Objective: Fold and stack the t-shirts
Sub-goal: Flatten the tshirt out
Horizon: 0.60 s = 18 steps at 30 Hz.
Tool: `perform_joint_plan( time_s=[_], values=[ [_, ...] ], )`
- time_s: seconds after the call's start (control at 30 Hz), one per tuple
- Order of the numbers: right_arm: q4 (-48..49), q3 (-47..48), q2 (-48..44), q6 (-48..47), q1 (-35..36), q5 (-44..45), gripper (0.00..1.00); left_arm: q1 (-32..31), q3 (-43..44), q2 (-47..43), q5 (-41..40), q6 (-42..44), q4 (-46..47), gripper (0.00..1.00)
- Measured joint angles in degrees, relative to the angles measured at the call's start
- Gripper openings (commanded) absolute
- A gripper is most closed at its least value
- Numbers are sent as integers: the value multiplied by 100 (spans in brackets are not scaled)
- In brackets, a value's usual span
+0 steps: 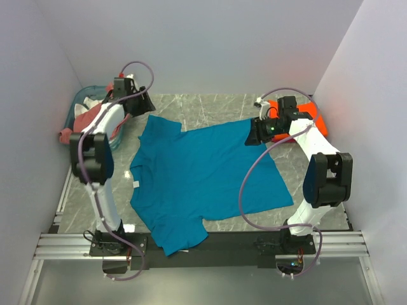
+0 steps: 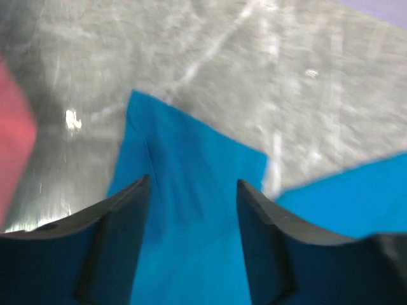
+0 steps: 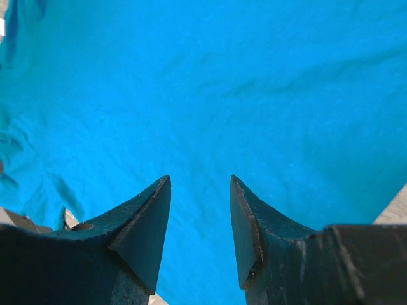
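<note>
The teal-blue t-shirt [image 1: 203, 175] lies spread flat on the marble table, its white neck tag [image 1: 135, 184] at the left. My left gripper [image 1: 142, 107] is open just above the shirt's far left sleeve [image 2: 184, 190], with nothing between its fingers [image 2: 127, 210]. My right gripper [image 1: 255, 131] is open over the shirt's far right corner [image 3: 203, 95] and holds nothing. The orange t-shirt [image 1: 316, 119] lies folded at the far right behind the right arm. The salmon-pink t-shirt [image 1: 81, 122] hangs from the basket at the far left and shows as a pink blur in the left wrist view [image 2: 14, 133].
A teal plastic basket [image 1: 79, 100] stands in the far left corner against the wall. White walls close in the table [image 1: 210, 105] on three sides. The shirt's near sleeve hangs over the black front rail [image 1: 241, 240].
</note>
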Motion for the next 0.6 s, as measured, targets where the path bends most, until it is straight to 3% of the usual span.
perform_joint_plan(
  time_s=[0.2,0.6],
  values=[
    [-13,-74,-2,4,-59,-168,50,0,1567,1631,-289,271,-584,51],
    [-13,-74,0,-2,-184,-330,49,-9,2448,2599,-1012,881,-955,43]
  ],
)
